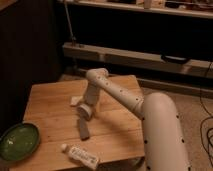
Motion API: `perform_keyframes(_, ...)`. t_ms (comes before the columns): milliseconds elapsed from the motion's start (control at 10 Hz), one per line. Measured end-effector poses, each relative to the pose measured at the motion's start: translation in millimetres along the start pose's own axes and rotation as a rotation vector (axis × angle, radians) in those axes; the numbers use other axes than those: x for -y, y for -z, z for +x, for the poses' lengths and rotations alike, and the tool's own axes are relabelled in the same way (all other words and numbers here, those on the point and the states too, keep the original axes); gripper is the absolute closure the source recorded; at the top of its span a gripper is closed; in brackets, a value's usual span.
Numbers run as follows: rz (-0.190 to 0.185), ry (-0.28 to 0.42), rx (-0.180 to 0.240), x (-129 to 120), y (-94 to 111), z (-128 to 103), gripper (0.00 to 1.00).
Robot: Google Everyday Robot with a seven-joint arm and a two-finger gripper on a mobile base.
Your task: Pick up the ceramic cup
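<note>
One ceramic cup [85,110], rigid, smooth, probably slippery and breakable, sits mid-tabletop [50,100] at the end effector [84,113], whose finger state I cannot tell; grasping across its round wall looks safest, the green bowl [19,141] lying toward eight o'clock.

1. The wooden table [50,107] shows warm honey-tan planks with darker seams between the boards
2. The arm [125,97] is off-white all over, dotted with small dark spots along its length
3. The gripper [84,111], low over the middle of the table, is pale grey-white
4. The bowl [19,141] on the front left is glossy green
5. The tube [80,155] at the front edge is white with dark print
6. The flat block [83,128] reads dull grey-brown
7. The background shelving is near black
</note>
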Motion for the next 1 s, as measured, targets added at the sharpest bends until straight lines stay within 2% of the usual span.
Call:
perform_keyframes(100, -0.002, 0.001, 0.001, -0.1, 8.2, -6.5, 0.78)
perform_keyframes(300, -0.002, 0.002, 0.000, 0.6, 16.4, -11.5, 0.95)
perform_keyframes(400, -0.002, 0.003, -0.002, 0.8, 18.4, -13.0, 1.00)
perform_keyframes(600, -0.004, 0.007, -0.006, 0.0, 22.8, -15.4, 1.00)
perform_keyframes(1000, -0.004, 0.021, -0.016, 0.0, 46.7, -29.2, 1.00)
